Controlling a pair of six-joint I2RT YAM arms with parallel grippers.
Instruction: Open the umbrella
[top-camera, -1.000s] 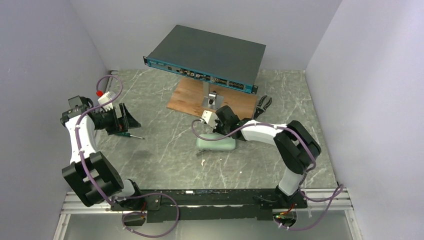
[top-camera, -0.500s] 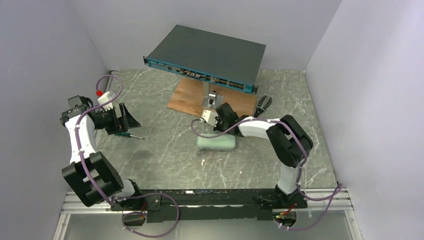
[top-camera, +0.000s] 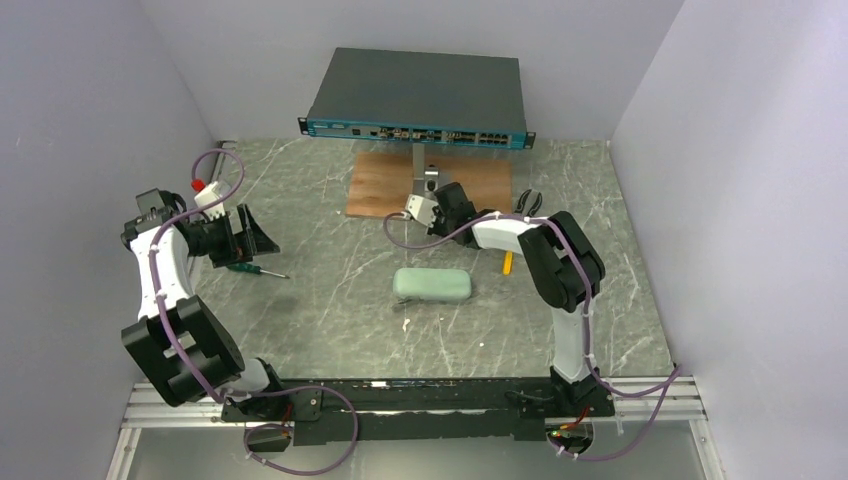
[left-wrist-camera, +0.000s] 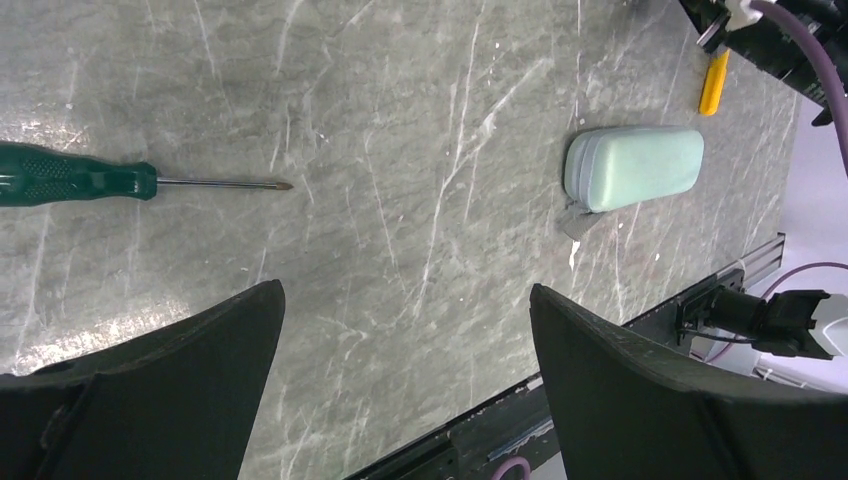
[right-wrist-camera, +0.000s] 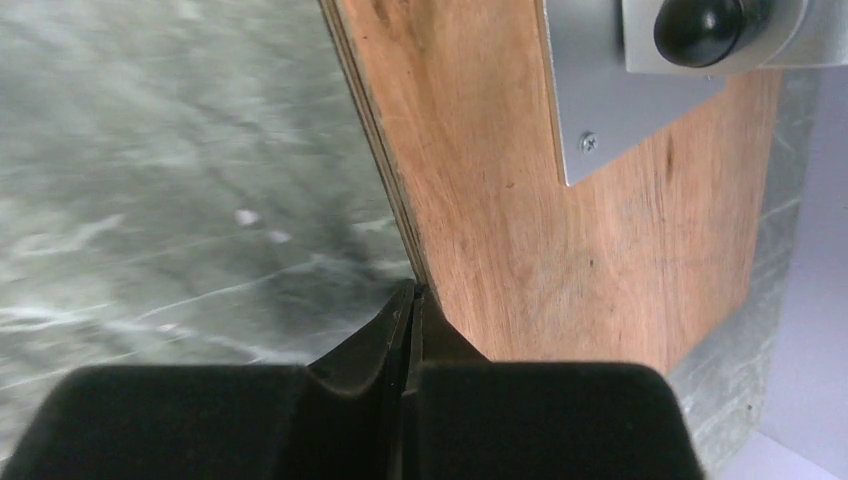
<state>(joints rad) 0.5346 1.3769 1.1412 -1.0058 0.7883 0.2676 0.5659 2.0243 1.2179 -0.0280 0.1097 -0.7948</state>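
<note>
The case (left-wrist-camera: 635, 168) lies shut on the table (left-wrist-camera: 400, 150). What it holds is hidden, and I can't find the umbrella in any view. My right gripper (right-wrist-camera: 412, 300) is pinched together on nothing, its tips at the board's (right-wrist-camera: 520, 200) edge. My left gripper (left-wrist-camera: 405, 290) gapes wide over bare marble between the screwdriver (left-wrist-camera: 80, 178) and the case.

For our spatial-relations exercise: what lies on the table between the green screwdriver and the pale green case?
Nothing: the marbled table between the screwdriver and the case is bare, as the left wrist view shows; the top view agrees.
</note>
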